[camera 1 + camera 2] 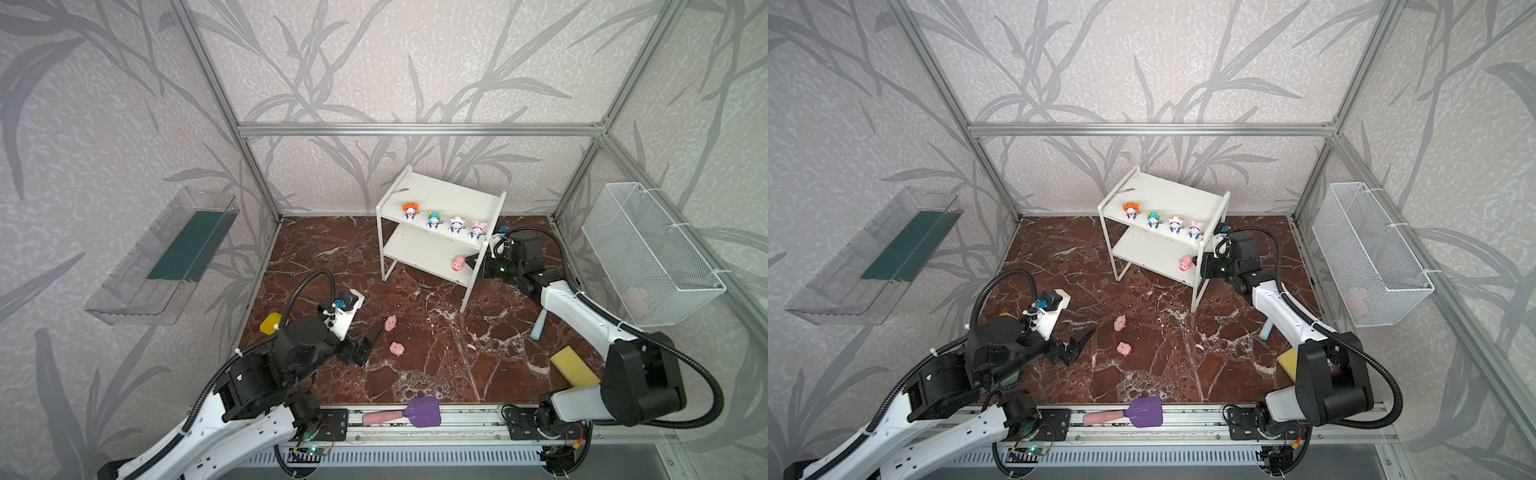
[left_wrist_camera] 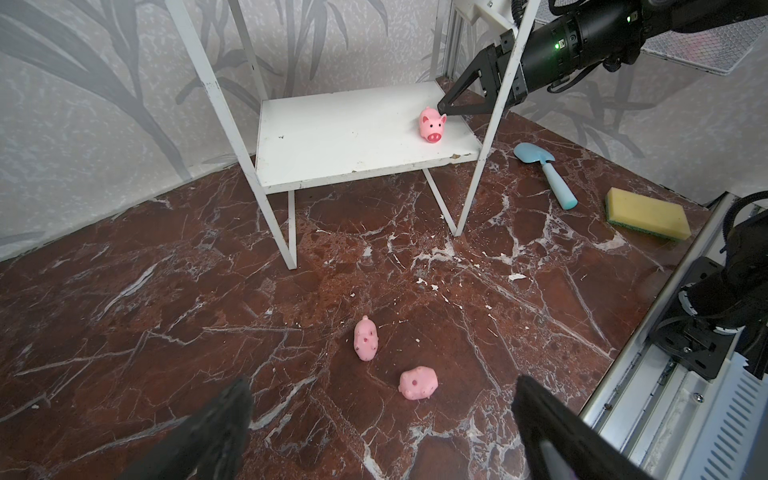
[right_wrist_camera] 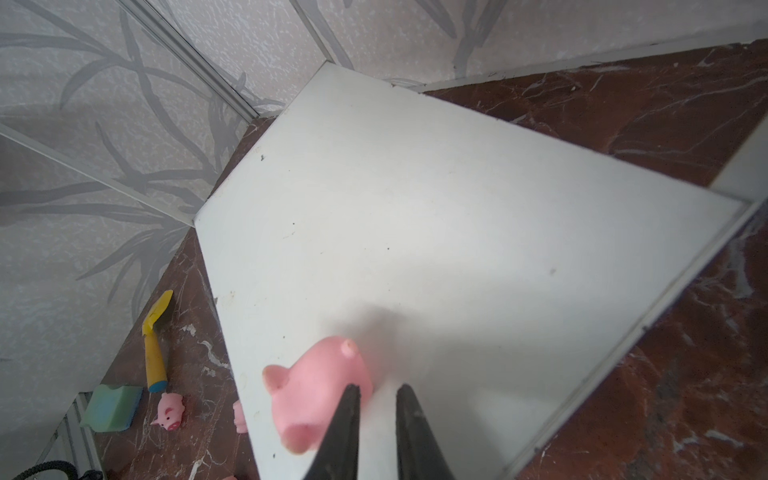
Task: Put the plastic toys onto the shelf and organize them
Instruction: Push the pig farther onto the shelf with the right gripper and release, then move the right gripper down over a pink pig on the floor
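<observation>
Partly hidden behind shelf point(image 1: 432, 195), right gripper point(image 1: 468, 262) closed empty beside pig point(image 1: 458, 263), left gripper point(image 2: 382, 379) gaping, empty.

White 2-tier shelf point(image 1: 419, 187) is stood upright at rear of marble floor point(image 1: 332, 266), set at an angle. Along front edge of upper board, 4 blue-white figs are lined up upright: orange-hat fig point(image 1: 409, 211), teal-hat fig point(image 1: 434, 219), white-hat fig point(image 1: 456, 224), pink-hat fig point(image 1: 477, 229). Shelf pig point(image 1: 458, 263), pink, is stood upright on lower board nr its right end. Far floor pig point(image 1: 390, 322) and near floor pig point(image 1: 397, 348), both pink, are seen toppled in front of shelf, close but not touching.
</observation>
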{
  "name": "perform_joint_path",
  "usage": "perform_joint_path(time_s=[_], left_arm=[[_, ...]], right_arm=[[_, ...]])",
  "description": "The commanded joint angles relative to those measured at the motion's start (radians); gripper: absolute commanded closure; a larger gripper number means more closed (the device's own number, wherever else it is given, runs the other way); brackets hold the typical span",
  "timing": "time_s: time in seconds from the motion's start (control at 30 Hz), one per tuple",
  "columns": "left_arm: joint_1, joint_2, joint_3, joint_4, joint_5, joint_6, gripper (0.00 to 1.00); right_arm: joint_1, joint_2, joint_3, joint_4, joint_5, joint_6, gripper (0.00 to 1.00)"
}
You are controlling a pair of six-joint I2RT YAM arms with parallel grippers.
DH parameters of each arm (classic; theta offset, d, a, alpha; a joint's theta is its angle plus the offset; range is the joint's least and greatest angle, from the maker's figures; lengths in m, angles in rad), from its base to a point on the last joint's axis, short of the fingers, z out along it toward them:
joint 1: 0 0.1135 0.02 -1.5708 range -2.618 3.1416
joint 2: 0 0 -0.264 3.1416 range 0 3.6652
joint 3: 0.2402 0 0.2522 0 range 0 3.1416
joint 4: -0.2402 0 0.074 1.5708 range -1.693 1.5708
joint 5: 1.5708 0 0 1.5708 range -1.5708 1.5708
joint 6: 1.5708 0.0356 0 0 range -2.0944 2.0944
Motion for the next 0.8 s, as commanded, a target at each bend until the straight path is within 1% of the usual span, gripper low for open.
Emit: perform_joint_path(time_s=[0.0, 0.1, 0.23, 0.4, 0.47, 0.57, 0.6, 0.67, 0.7, 0.77], left_arm=[[0.005, 0.005, -0.010, -0.014, -0.008, -0.002, 0.01], [0.005, 0.019, -0.007, -0.016, -0.011, -0.011, 0.01], [0.005, 0.060, -0.001, -0.011, -0.002, -0.048, 0.01], [0.005, 0.134, -0.031, -0.008, 0.029, -0.161, 0.01], [0.004, 0.163, -0.056, 0.014, 0.071, -0.176, 0.01], [0.003, 0.202, -0.082, 0.038, 0.088, -0.225, 0.01], [0.003, 0.215, -0.094, 0.048, 0.083, -0.244, 0.01], [0.003, 0.224, -0.120, 0.071, 0.078, -0.278, 0.01], [0.003, 0.225, -0.134, 0.086, 0.073, -0.296, 0.01], [0.003, 0.221, -0.164, 0.113, 0.046, -0.338, 0.01]], right_arm=[[0.003, -0.093, -0.011, -0.036, 0.050, -0.030, 0.81], [0.003, -0.184, -0.059, -0.085, 0.100, -0.036, 0.81], [0.003, -0.357, -0.157, -0.163, 0.149, -0.034, 0.81], [0.015, -0.631, -0.282, -0.314, 0.170, -0.019, 0.78], [0.025, -0.737, -0.338, -0.373, 0.171, -0.017, 0.76], [0.050, -0.884, -0.406, -0.442, 0.151, -0.025, 0.72], [0.067, -0.932, -0.427, -0.453, 0.147, -0.020, 0.70], [0.156, -1.012, -0.470, -0.398, 0.118, 0.000, 0.67], [0.222, -1.048, -0.488, -0.386, 0.163, 0.015, 0.65], [0.349, -1.073, -0.511, -0.386, 0.235, 0.001, 0.61]])
